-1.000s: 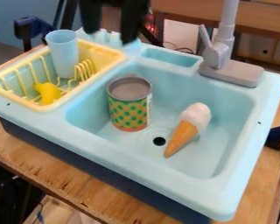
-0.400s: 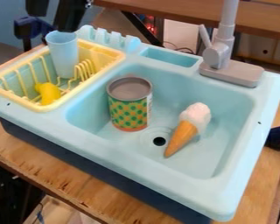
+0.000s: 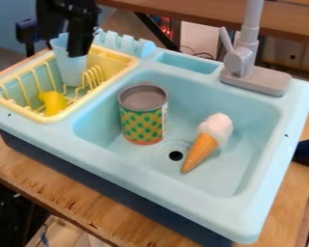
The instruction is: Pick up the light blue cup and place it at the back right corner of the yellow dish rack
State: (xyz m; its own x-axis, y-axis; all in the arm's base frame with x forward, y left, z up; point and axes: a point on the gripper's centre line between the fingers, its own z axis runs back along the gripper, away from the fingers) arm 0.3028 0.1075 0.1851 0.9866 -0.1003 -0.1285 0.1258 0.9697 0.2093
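Wooden desk (image 3: 35,176), light wood top, carries one light-blue toy sink (image 3: 150,176) on a dark base (image 3: 108,188). Behind it: one more brown wooden surface (image 3: 196,10), running across the far side.

One gripper (image 3: 62,46), black, far left, over the far end of the rack. Two fingers, spread apart with a gap between them, right at the cup's rim; right finger overlaps the cup in the view, can't tell if either one touches it.

One light-blue cup (image 3: 71,71), upright, in the far part of the one yellow dish rack (image 3: 115,79), which is set in the left side of the sink unit. Also in the rack: one small yellow object (image 3: 54,102), nearer than the cup and left of it, type unclear.

Basin, right of the rack, 2 items. One tin can (image 3: 141,118), upright, left part, grey top, green dots on a yellow label. One toy ice cream cone (image 3: 206,142), lying tilted to the right of the can, white scoop far, orange cone tip pointing near-left. Can and cone are apart. One round drain hole (image 3: 175,156) between them, toward the near side.

One grey faucet (image 3: 241,62) at the far right edge. One shallow compartment (image 3: 189,63) left of it.
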